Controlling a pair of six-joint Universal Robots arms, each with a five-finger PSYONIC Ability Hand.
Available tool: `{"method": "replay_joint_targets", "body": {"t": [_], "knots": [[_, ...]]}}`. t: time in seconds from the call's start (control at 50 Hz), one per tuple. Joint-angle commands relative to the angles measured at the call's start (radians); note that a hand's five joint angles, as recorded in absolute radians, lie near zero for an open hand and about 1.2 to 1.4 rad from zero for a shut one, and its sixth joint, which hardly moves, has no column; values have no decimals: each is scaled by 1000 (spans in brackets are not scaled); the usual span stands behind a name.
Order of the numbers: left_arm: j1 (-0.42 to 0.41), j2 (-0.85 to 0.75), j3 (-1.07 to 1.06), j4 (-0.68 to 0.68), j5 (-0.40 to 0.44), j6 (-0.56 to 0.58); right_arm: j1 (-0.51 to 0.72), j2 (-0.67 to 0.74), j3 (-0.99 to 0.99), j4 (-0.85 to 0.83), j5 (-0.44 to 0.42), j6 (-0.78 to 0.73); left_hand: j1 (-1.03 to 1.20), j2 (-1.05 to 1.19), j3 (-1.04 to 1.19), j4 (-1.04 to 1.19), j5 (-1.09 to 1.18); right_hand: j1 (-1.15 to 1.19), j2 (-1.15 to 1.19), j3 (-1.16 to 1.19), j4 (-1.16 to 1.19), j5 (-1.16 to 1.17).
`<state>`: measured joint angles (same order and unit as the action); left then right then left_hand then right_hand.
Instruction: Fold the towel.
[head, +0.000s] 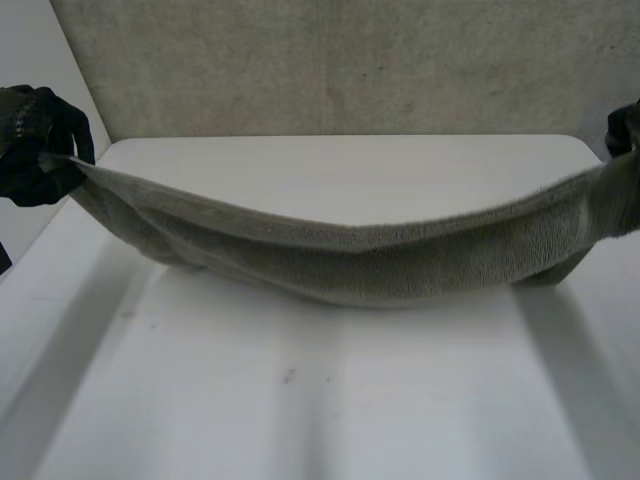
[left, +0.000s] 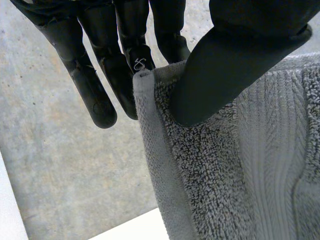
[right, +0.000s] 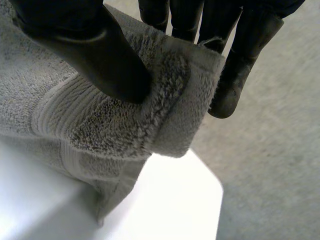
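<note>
- Towel (head: 360, 255): grey terry, strung lengthwise between the two hands above the white worktop (head: 330, 400). It is high at both ends and sags in the middle.
- Lowest part of the sag: down at the worktop near its middle. Contact with the surface cannot be confirmed.
- Left hand (head: 35, 145): raised beyond the worktop's left edge, holding the towel's left end.
- Left wrist view: the thumb (left: 225, 65) presses the terry face just beside the hemmed corner, against the straight fingers (left: 125, 85) behind it. The cloth is pinched.
- Right hand (head: 622, 128): raised at the worktop's far right corner, holding the towel's right end.
- Right wrist view: the thumb (right: 95, 55) bears on a doubled-over corner, with the fingers (right: 235, 80) behind it. The cloth is pinched.
- Below that grip, the towel hangs down over the worktop, well in from its corner.
</note>
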<state>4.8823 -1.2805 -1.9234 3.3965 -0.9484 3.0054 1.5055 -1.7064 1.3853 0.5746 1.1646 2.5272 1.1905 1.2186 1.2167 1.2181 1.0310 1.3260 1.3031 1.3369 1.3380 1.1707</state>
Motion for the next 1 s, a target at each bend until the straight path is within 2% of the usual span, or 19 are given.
{"method": "replay_joint_targets", "body": {"t": [0.02,0.16,0.32,0.38,0.42,0.58,0.8,1.0], "knots": [[-16,-49,-49,7,-6,0,5,132,0,82,24,-134,206,178,180,178,191,70,93,59,58,51],[-21,-171,-55,21,-6,1,10,198,24,79,53,-146,206,178,180,178,191,70,93,59,58,51],[-99,-385,24,70,-35,64,19,338,17,34,72,-143,206,178,180,178,191,70,93,59,58,51],[-148,-479,76,73,-79,115,21,406,1,-6,87,-137,206,178,180,178,191,70,93,59,58,51],[-197,-571,137,72,-145,162,27,462,-26,-38,113,-130,206,178,180,178,191,70,93,59,58,51],[-280,-747,288,78,-249,227,35,599,-106,-116,141,-96,206,178,180,178,191,70,93,59,58,51],[-308,-895,451,73,-317,228,73,745,-236,-145,188,-74,206,178,180,178,191,70,93,59,58,51],[-316,-924,500,75,-323,228,107,835,-324,-165,198,-71,206,178,180,178,191,70,93,59,58,51]]}}
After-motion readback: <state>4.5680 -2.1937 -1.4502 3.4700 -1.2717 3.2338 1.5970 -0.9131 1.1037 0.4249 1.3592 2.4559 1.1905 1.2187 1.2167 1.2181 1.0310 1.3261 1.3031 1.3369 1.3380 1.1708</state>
